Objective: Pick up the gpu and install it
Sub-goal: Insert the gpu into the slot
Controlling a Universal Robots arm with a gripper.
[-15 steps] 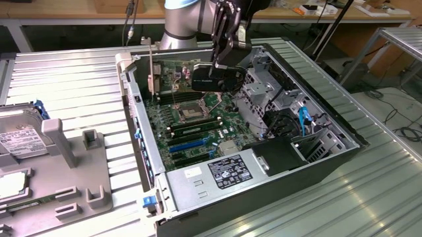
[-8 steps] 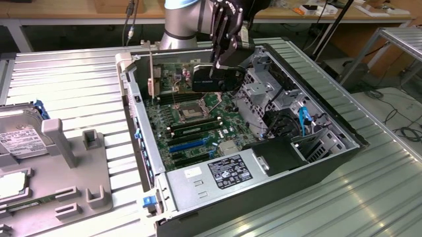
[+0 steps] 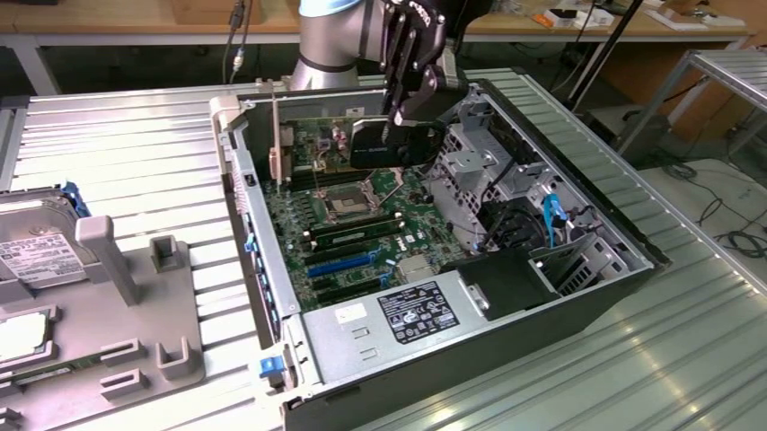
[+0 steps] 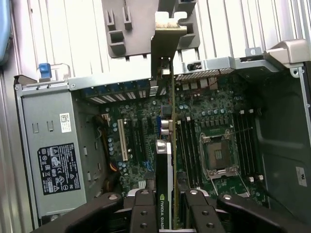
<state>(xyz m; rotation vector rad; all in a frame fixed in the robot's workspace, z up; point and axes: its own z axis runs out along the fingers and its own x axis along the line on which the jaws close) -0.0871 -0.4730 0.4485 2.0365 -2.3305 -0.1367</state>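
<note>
Your fingers [image 4: 145,209] are clamped on the gpu [image 4: 164,155], which hangs edge-down over the motherboard [image 4: 209,121] in the open computer case [image 3: 576,269] and looks not yet seated. Keep the card parallel to the expansion slots [image 4: 124,141] and its silvery bracket [image 4: 163,48] flush against the case's rear wall. The arm [image 3: 330,36] reaches in from the far side, wrist pointing straight down.

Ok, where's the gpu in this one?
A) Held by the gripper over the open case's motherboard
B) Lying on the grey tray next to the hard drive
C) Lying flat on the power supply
A: the gripper is clamped on the gpu, holding it on edge over the motherboard.
</note>
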